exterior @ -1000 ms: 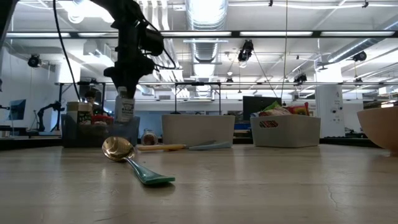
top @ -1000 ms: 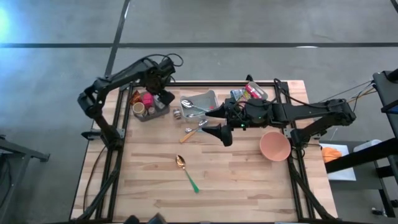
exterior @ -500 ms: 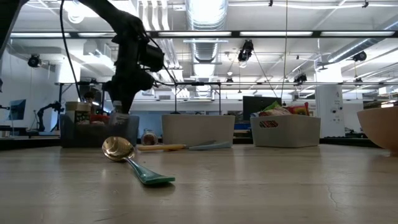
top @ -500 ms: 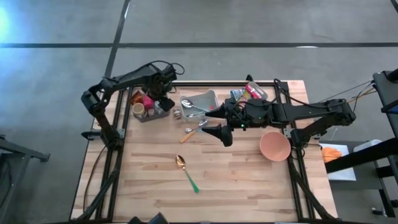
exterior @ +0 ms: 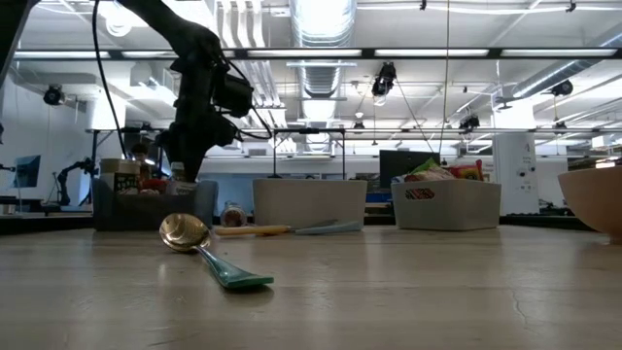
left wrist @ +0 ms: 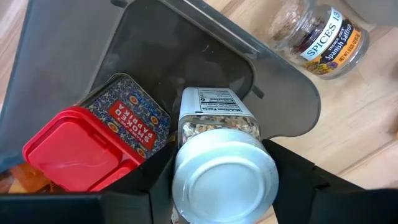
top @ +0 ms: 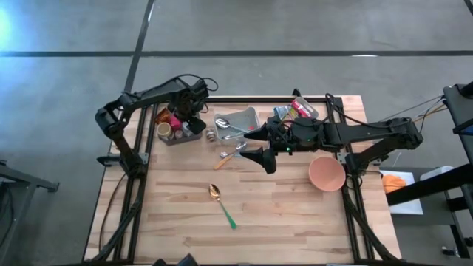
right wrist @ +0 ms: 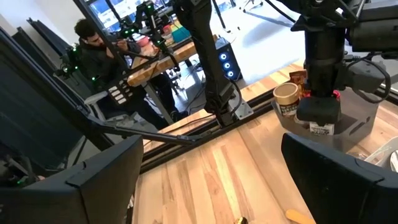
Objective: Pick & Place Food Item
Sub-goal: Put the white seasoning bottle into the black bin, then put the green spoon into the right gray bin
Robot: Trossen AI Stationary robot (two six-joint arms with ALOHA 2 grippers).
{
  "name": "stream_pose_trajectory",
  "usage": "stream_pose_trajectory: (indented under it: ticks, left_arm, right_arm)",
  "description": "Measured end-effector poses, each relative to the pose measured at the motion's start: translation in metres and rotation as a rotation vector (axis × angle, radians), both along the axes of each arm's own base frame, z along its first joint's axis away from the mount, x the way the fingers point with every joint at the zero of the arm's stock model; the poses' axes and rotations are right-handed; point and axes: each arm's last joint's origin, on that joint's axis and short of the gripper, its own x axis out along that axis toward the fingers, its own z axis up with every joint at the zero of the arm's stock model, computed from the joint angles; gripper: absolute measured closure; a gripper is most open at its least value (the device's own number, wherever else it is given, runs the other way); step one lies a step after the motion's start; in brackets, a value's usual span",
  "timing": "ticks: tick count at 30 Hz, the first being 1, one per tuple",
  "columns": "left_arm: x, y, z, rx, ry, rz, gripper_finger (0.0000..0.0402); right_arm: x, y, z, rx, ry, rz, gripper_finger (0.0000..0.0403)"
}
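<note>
Over at the far left corner of the wooden bench [top: 295,214], the left end effector [top: 194,111] reaches down into a dark grey bin [left wrist: 186,56], and its two dark fingers [left wrist: 158,180] are clamped on either side of a clear spice jar with a silver lid [left wrist: 224,171]. The jar stands upright inside the bin, its white label facing toward the wrist and pale bits showing through the glass under the lid. Just beside it in the same bin lies a tin marked smoked paprika [left wrist: 127,118], and against that a red plastic lid [left wrist: 74,152]. Outside the bin, on the bare wood, a small saffron jar [left wrist: 320,34] lies on its side. From bench level I can see the left arm coming down from above into the bin, with the jar mostly hidden behind the bin wall. The right end effector [top: 259,145] hangs over the middle of the bench with its fingers spread wide and nothing between them; the right wrist view looks between them toward the left arm and the bin. Next to it sits a light grey tray [top: 247,117] with metal cutlery in it, and a white basket of packets [top: 295,109] is at the far edge. A pink bowl [top: 326,173] stands near the right edge, and a gold spoon with a green handle [top: 221,203] lies alone toward the near side.
</note>
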Motion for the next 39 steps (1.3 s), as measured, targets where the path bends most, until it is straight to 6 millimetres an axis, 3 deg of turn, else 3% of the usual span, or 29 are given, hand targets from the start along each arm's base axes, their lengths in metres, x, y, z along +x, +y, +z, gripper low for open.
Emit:
stream_pose_trajectory:
  ticks: [2,8,12,25,32,39]
  left_arm:
    - [0.000,0.000,0.000,0.000,0.000,0.000,0.0199]
    - [0.000,-0.001,-0.001,-0.009,-0.001,-0.023,0.0094]
    - [0.000,0.000,-0.001,-0.007,0.000,-0.022,0.0062]
    - [-0.003,-0.002,0.010,-0.016,0.064,-0.025,0.0052]
    - [-0.006,-0.006,0.041,0.049,0.001,-0.066,0.0051]
    - [-0.013,-0.042,0.083,0.151,-0.129,-0.215,0.0051]
  right_arm:
    - [0.000,0.000,0.000,0.000,0.000,0.000,0.0025]
    - [0.000,0.000,0.000,0.000,0.000,0.000,0.0025]
    - [0.000,0.000,0.000,0.000,0.000,0.000,0.0025]
    - [0.000,0.000,0.000,0.000,0.000,0.000,0.0025]
    - [0.000,0.000,0.000,0.021,-0.001,-0.005,0.0025]
    - [0.000,0.000,0.000,0.032,0.000,-0.007,0.0025]
